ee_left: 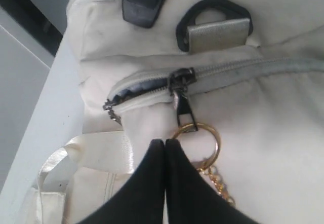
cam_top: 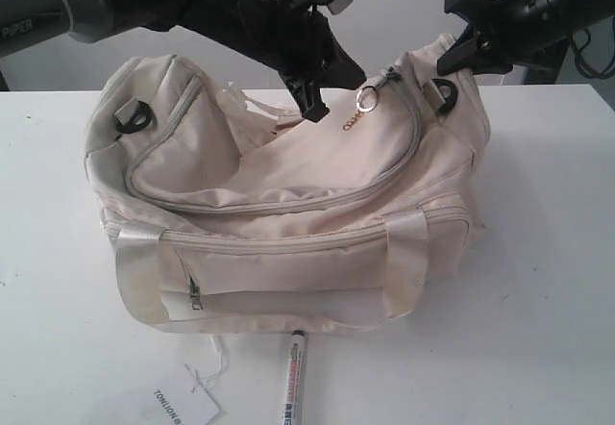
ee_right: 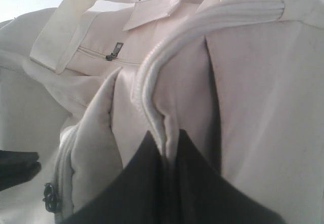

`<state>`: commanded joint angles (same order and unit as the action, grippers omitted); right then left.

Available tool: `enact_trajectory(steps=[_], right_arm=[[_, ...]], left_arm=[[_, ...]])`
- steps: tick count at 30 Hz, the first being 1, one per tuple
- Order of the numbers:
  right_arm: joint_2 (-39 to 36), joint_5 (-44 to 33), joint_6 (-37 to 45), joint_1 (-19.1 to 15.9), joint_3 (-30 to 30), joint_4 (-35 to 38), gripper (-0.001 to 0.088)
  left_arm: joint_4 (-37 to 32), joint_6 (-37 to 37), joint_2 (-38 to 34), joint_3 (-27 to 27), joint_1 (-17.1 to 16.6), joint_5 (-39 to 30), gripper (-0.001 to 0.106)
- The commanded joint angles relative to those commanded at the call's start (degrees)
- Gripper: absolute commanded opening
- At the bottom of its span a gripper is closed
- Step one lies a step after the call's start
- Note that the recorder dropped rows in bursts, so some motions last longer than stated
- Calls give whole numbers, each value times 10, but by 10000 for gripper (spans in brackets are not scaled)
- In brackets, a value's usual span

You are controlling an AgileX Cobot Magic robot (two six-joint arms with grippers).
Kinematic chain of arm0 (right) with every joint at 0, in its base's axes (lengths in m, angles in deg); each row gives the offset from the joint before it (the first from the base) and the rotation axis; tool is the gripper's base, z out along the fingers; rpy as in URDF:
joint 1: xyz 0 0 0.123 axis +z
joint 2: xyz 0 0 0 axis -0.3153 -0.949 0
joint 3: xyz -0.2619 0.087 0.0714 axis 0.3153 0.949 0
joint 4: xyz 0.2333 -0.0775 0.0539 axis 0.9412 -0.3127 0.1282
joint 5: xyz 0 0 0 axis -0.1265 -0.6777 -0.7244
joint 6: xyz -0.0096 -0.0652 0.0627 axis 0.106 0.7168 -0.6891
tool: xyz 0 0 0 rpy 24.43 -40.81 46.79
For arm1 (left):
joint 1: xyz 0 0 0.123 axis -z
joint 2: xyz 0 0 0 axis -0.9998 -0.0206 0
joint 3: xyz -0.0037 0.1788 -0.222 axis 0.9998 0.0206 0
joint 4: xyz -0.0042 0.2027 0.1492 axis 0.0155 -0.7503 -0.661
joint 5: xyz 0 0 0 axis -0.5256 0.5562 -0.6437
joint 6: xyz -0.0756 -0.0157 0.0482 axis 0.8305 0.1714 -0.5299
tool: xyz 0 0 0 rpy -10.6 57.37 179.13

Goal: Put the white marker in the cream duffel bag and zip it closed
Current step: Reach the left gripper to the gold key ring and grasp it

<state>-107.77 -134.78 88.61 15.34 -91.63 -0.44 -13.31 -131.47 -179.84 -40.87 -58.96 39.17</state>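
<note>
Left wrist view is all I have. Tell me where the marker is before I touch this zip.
Observer: The marker lies on the table in front of the bag, not inside it.
Operator: Report the right gripper.
Observer: The right gripper is shut on a raised edge at the bag's end.
Operator: Say what else is near the marker.
Observer: A paper tag lies beside it on the table.
</note>
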Motion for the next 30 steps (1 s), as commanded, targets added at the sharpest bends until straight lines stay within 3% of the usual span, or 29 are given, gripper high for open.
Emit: enact_trajectory(steps=[3,8,12,30], right_arm=[[0,0,0,0,0,0,30],[0,0,0,0,0,0,30],[0,0,0,0,0,0,30],[0,0,0,0,0,0,30]], left_arm=[[-1,0,-9,0,1,-2,48],[0,0,-17,0,1,0,336],[26,0,-17,0,2,0,486],[62,0,-46,0,7,-3,506]])
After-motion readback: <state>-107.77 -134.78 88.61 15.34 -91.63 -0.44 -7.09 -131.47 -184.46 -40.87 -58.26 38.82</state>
